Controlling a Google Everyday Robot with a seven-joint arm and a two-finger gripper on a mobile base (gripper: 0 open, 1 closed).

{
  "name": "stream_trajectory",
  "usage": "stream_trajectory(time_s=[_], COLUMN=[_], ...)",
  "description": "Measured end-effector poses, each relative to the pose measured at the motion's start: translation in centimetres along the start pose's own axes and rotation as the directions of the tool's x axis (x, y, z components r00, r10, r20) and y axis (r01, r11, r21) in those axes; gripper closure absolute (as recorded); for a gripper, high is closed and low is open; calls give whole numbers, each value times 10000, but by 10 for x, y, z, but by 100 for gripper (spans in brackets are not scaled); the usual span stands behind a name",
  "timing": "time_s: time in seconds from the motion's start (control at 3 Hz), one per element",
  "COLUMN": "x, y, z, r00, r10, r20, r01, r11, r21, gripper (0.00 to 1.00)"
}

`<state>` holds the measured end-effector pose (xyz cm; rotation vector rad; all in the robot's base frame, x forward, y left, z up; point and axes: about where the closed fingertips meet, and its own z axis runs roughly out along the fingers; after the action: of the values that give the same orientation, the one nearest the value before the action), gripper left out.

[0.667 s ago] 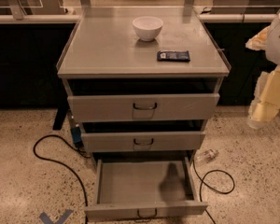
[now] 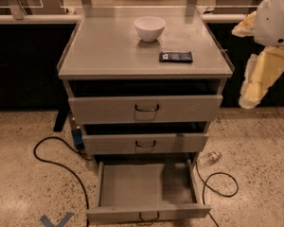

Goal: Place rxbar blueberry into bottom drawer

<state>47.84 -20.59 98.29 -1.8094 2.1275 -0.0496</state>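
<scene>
The rxbar blueberry (image 2: 175,56), a flat dark bar with pale label marks, lies on the grey cabinet top (image 2: 104,51), right of centre and in front of the white bowl (image 2: 149,28). The bottom drawer (image 2: 146,186) is pulled open and shows a bare grey floor; its dark wire handle (image 2: 149,216) is at the front edge. My gripper (image 2: 250,98) hangs from the white arm (image 2: 277,18) at the right edge, beside the cabinet's right side. It is well above the cabinet top, apart from the bar, and nothing shows in it.
The top drawer (image 2: 146,109) and middle drawer (image 2: 145,144) are slightly ajar. A black cable (image 2: 52,160) loops on the speckled floor at the left, and another (image 2: 220,190) at the right. A small clear object (image 2: 209,158) lies by the cabinet's right foot. Dark counters stand behind.
My gripper has moved a little up and to the left, closer to the cabinet's right side. The bar, bowl and drawers have not moved.
</scene>
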Motion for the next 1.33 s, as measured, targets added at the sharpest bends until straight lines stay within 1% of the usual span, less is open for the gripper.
stream_trajectory(time_s=[0.33, 0.67, 1.0, 1.33], x=[-22, -43, -53, -53], y=[-47, -88, -110, -110], z=[24, 25, 15, 15], r00=[9950, 9847, 9800, 9800], r10=[-778, -1228, -1278, -1278], r20=[621, 1237, 1526, 1528], r01=[818, 1291, 1237, 1237], r11=[9946, 9906, 9917, 9917], r21=[-642, -444, 357, 359], gripper=[0, 0, 0, 0])
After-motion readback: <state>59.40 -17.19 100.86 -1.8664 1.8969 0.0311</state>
